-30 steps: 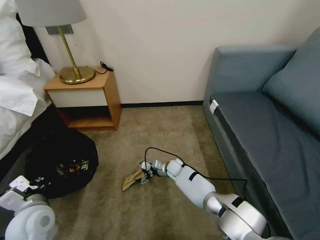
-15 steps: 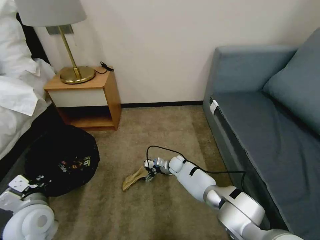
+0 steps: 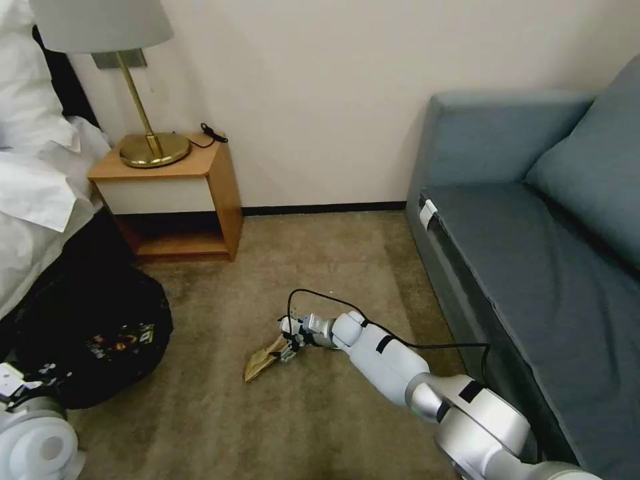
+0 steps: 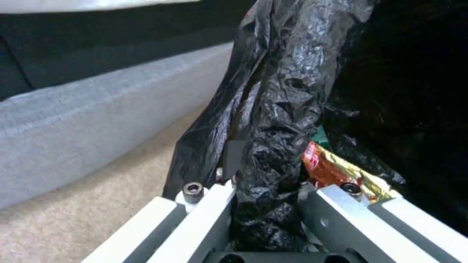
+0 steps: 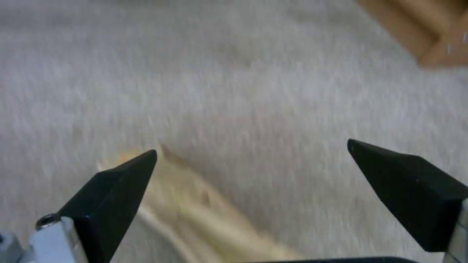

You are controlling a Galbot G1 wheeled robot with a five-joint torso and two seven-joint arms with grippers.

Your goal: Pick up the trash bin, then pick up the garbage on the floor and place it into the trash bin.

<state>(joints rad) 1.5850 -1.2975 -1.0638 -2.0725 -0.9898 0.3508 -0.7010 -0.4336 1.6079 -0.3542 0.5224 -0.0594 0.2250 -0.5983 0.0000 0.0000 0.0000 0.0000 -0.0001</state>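
Brown paper bag lies below the right gripper's spread fingers; left gripper pinches the trash bin's liner.

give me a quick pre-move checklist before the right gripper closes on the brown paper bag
1. Right gripper open: ok, jaws wide apart.
2. Brown paper bag between the jaws: not yet; in the right wrist view it lies below one finger, off centre.
3. Bag lies on the carpet, nothing on top: ok.
4. Left gripper shut on the trash bin liner: ok.
5. Bin mouth open to take the bag: ok, packets show inside.
6. Right arm's cable clear of the bag: ok.
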